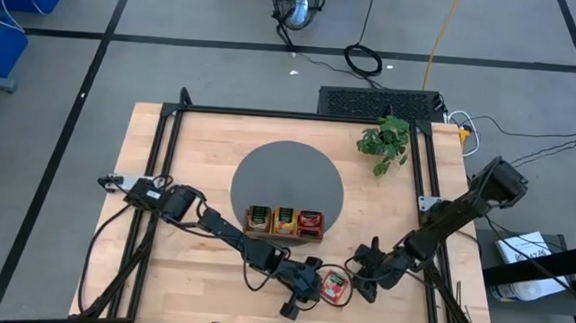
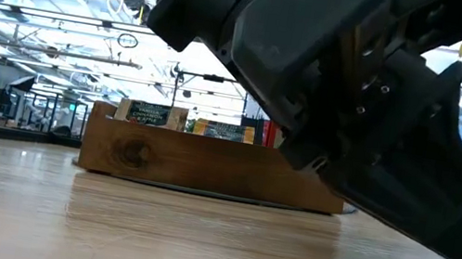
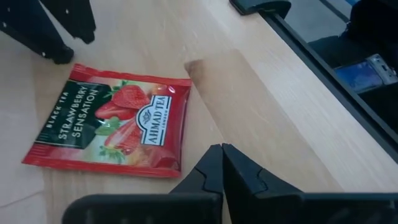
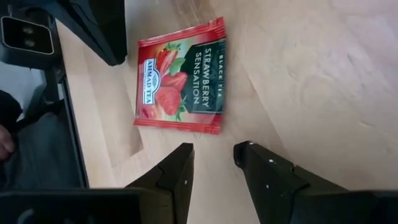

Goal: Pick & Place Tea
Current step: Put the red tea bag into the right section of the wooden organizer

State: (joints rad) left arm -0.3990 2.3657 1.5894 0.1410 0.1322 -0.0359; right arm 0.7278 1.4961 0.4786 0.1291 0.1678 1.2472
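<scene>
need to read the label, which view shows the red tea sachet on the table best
The left wrist view: the red tea sachet lies flat and uncovered, label steeply tilted but readable. The right wrist view shows it whole but turned sideways. The high view shows only a small red patch. The low view does not show it.

tea bag (image 1: 335, 285) flat on the table (image 1: 191, 266) near its front edge, between both grippers, tray (image 1: 284, 222) behind it

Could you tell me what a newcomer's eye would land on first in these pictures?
Probably the red strawberry tea sachet, lying flat on the bare wood near the table's front edge, between the shut left gripper and the open right gripper. Next, the wooden tray of sachets on the grey round mat.
</scene>
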